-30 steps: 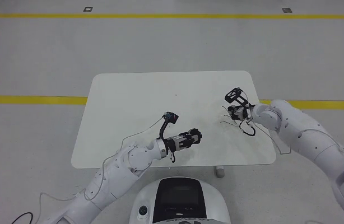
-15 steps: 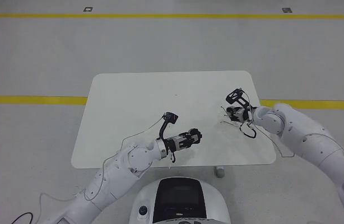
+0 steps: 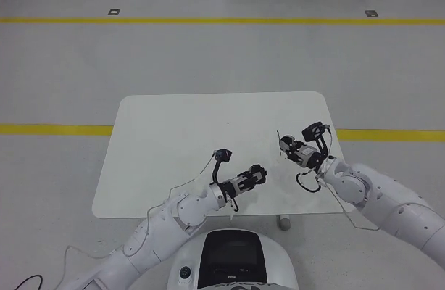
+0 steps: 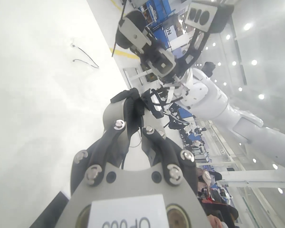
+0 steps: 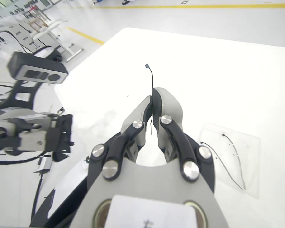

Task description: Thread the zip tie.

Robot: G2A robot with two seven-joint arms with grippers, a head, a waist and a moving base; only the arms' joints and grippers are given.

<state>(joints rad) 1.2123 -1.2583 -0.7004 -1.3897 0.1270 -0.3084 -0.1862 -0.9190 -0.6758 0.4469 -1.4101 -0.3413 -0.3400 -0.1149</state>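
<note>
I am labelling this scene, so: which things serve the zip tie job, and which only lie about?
Job: held zip tie, right gripper shut on it, left gripper.
Lying about: two spare zip ties, clear sheet, table.

Smooth white table (image 3: 172,145), thin black plastic zip tie (image 5: 151,77), matt grey metal right tool (image 5: 152,94), ribbed black pads (image 5: 157,105)

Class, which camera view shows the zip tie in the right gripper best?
The right wrist view: the zip tie stands pinched between the right gripper's shut fingers, head beyond the fingertips, tail behind the pads. In the left wrist view it is a thin dark strip at that gripper, farther off; in the top view, a faint line.
</note>
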